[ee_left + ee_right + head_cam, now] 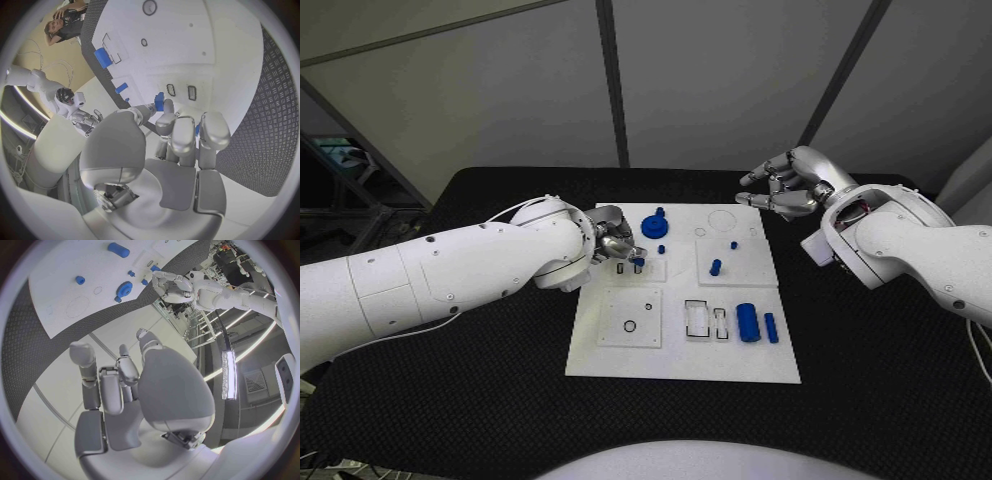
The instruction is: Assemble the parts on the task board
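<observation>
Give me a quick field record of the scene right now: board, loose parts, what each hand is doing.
task board: white plate, centre of the black table
left hand: over the board's left side, fingers at a small blue part; grip not clear
right hand: raised beyond the board's far right corner, fingers curled, holding nothing
blue cylinder: lying on the board's right side
blue gear: near the far edge

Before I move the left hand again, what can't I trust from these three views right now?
- Head view: the left hand partly covers the small blue part at its fingertips; its grip on it is unclear.
- Left wrist view: most of that part shows between the fingertips, but seating is unknown.
- Right wrist view: the right hand is away from the board; board details are too small.
</observation>
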Robot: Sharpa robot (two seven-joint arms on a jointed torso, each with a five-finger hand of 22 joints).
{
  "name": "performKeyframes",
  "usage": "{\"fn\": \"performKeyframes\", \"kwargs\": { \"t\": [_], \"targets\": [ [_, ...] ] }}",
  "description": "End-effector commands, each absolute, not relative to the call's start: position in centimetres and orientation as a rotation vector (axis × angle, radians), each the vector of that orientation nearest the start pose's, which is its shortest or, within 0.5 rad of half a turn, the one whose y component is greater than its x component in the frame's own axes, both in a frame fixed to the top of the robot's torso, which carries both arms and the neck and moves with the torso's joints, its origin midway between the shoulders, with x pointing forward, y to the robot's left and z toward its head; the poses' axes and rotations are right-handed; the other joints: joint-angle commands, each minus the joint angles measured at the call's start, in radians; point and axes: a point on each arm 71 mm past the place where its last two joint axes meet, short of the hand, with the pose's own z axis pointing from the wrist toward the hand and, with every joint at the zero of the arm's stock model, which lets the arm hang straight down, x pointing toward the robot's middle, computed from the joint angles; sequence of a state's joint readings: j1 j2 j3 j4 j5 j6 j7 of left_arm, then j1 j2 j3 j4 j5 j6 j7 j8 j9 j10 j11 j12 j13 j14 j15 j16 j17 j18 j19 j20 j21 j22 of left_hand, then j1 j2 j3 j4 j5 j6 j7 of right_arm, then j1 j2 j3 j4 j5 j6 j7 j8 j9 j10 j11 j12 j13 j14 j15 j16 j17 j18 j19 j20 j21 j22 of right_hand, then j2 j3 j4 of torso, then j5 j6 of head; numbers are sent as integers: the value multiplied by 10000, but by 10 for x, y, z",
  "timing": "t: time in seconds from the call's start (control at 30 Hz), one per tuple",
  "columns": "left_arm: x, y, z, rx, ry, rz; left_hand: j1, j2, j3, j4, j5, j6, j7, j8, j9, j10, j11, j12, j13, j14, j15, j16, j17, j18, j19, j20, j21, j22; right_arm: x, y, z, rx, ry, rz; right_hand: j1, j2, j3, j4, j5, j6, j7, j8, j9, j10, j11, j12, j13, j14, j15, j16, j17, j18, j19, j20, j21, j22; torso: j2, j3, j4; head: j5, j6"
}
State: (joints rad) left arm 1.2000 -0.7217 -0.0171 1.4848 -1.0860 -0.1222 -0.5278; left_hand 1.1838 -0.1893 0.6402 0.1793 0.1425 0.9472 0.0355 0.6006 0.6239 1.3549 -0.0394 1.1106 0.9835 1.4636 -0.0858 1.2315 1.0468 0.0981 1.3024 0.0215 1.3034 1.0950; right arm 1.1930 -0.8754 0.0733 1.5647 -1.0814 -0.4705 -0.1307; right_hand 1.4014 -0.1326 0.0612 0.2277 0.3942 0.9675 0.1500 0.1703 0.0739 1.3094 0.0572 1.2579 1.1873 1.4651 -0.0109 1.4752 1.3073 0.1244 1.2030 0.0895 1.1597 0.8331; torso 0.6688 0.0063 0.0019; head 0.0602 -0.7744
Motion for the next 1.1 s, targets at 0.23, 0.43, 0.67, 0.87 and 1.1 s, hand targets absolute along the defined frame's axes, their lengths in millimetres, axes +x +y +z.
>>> {"fn": "performKeyframes", "kwargs": {
  "t": [0.23,0.43,0.67,0.87,1.1],
  "targets": [
    [493,170,-210,-2589,20741,-4591,5,-60,1809,-1708,42,84,14,27,15,53,5,-80,-39,73,-80,18,14,32,56,-3,66,33,496,-217,-139,3299,15353,8288,37,22,-11,71,-6,-7,-63,24,-15,-40,3,-56,-13,605,-54,-50,740,145,-62,23,-52,-10,25,-3,-7,-21,-18],
    [493,169,-213,-2271,20971,-4382,-14,-86,1847,-1720,46,99,8,30,22,32,-1,-170,-149,73,-84,17,13,36,49,-8,58,19,496,-216,-139,3285,15362,8311,37,22,-11,71,-6,-7,-63,24,-15,-40,3,-56,-13,605,-54,-50,740,145,-62,23,-52,-10,20,-9,4,-30,-47],
    [495,167,-215,-2058,21005,-4182,-36,-120,1885,-1731,55,116,1,38,31,47,-6,-185,-165,72,-89,15,11,30,66,-12,74,48,496,-215,-139,3267,15370,8338,37,22,-11,71,-6,-7,-63,24,-15,-40,3,-56,-13,605,-54,-50,740,145,-62,23,-52,-10,23,-1,-6,-24,-67],
    [495,166,-216,-1918,20999,-4117,-47,-135,1903,-1736,58,125,-2,42,36,54,-10,-197,-178,74,-91,19,17,27,74,-15,81,63,496,-215,-139,3258,15373,8349,39,29,-5,81,-24,-11,-63,28,-17,-43,3,-60,-20,609,-54,-47,751,148,-66,22,-67,-30,23,-3,-6,-33,-86],
    [493,165,-217,-1718,21203,-4044,-61,-156,1925,-1742,61,135,-7,47,42,61,-14,-216,-201,73,-94,15,12,27,76,-18,82,64,496,-214,-139,3249,15386,8357,39,29,-5,81,-24,-11,-63,28,-17,-43,3,-60,-20,609,-54,-47,751,148,-66,22,-67,-30,13,-1,3,-74,-110]
  ]
}}
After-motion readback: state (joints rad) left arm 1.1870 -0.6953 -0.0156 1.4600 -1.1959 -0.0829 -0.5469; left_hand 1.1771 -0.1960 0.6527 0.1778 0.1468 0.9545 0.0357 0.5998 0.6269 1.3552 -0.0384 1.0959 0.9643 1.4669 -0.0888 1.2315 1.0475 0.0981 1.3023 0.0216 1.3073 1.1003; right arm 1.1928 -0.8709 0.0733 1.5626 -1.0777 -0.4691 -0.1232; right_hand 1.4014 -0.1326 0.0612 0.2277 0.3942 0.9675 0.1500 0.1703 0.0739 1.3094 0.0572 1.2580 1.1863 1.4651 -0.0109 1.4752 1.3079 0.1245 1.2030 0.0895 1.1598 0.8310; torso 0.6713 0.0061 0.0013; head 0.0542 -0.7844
